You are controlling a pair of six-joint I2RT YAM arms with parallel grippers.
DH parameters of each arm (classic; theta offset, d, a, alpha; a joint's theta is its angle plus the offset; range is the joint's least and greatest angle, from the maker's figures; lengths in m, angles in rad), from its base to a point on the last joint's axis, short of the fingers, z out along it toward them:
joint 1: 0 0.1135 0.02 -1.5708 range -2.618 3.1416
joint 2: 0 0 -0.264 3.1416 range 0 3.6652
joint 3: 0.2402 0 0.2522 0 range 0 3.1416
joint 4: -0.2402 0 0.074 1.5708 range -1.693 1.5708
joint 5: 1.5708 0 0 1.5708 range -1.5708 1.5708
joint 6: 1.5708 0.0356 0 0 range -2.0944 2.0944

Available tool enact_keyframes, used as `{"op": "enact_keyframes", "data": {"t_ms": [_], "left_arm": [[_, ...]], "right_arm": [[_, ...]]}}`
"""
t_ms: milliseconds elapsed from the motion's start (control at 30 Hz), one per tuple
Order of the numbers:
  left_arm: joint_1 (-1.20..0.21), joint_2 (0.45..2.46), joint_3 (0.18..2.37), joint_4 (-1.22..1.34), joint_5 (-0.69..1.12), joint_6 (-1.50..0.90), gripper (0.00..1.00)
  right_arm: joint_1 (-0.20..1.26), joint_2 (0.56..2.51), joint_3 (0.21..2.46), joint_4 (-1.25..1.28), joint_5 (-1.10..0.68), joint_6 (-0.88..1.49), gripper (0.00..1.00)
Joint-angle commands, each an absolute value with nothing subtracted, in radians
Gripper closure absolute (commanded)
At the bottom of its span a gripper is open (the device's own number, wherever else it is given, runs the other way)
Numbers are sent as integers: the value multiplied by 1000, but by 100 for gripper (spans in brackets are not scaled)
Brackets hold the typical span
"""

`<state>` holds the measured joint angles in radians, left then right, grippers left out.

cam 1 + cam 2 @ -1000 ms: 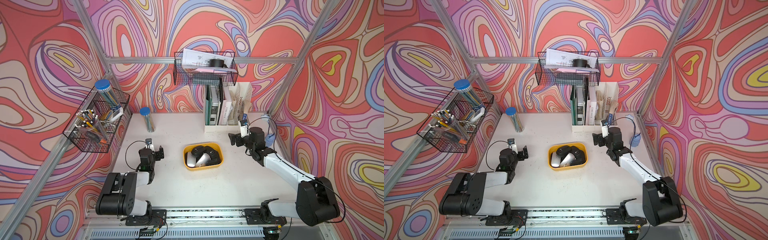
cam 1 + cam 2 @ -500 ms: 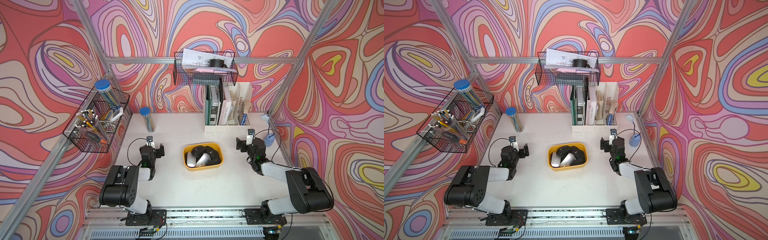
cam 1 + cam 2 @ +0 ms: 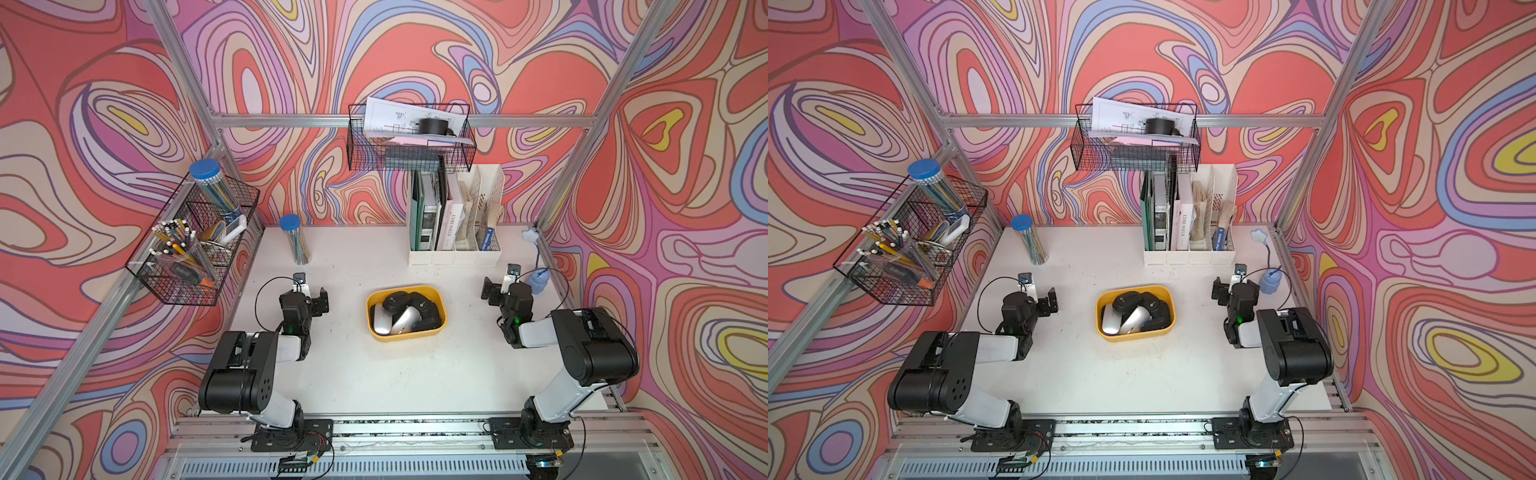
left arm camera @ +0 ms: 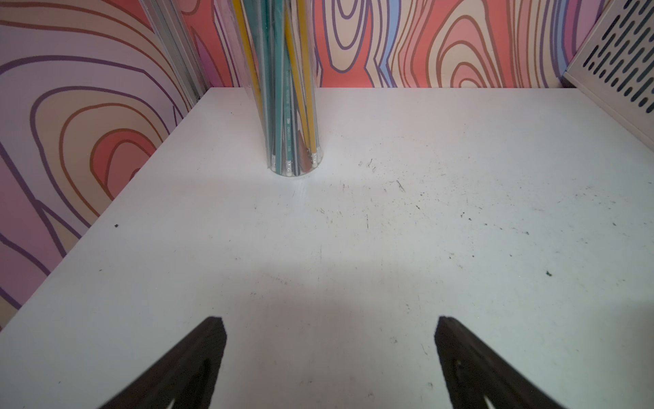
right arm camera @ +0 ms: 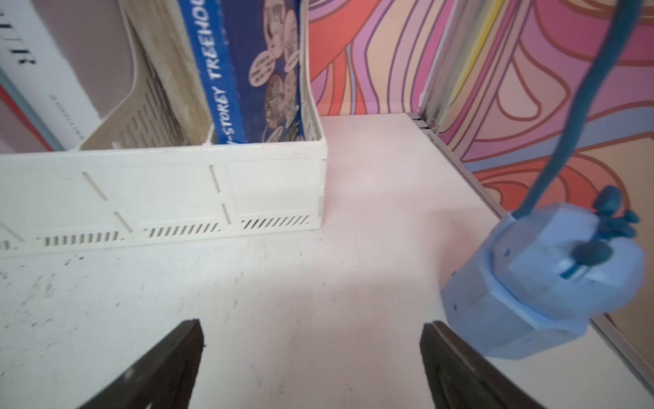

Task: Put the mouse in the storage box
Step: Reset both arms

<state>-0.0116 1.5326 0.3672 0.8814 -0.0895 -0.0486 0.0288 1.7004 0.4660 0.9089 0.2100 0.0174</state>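
Note:
The storage box (image 3: pixel 405 337) (image 3: pixel 1133 336), a shallow yellow tub, sits mid-table. Several mice lie piled inside it, among them a silver mouse (image 3: pixel 405 320) (image 3: pixel 1133 320) and black ones. No mouse shows on the bare table. My left gripper (image 3: pixel 311 291) (image 3: pixel 1040 293) (image 4: pixel 331 336) hovers low to the left of the box, open and empty. My right gripper (image 3: pixel 498 286) (image 3: pixel 1228 287) (image 5: pixel 311 336) is low to the right of the box, also open with only tabletop between its fingers.
A clear pencil tube (image 3: pixel 295 241) (image 4: pixel 288 106) stands ahead of the left gripper. The white file organizer (image 3: pixel 455 232) (image 5: pixel 159 191) and a blue lamp base (image 3: pixel 539 282) (image 5: pixel 548 283) flank the right gripper. Black wire baskets (image 3: pixel 195 249) (image 3: pixel 409 141) hang on the walls.
The right arm has folded back and its gripper has moved right, away from the box and down toward the lamp base. The left arm has barely moved. Both grippers stayed open.

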Motion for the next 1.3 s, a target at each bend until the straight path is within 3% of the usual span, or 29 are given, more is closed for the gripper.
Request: {"op": "enact_keyframes", "data": {"t_ms": [0,1267], "left_arm": [[-8,1536,376,878,-92,-39,1],[-12,1537,383,868,-52,-19,1]], "right_arm": [[30,1705,458,988,234,44,2],[31,1701,457,985,235,44,2]]}}
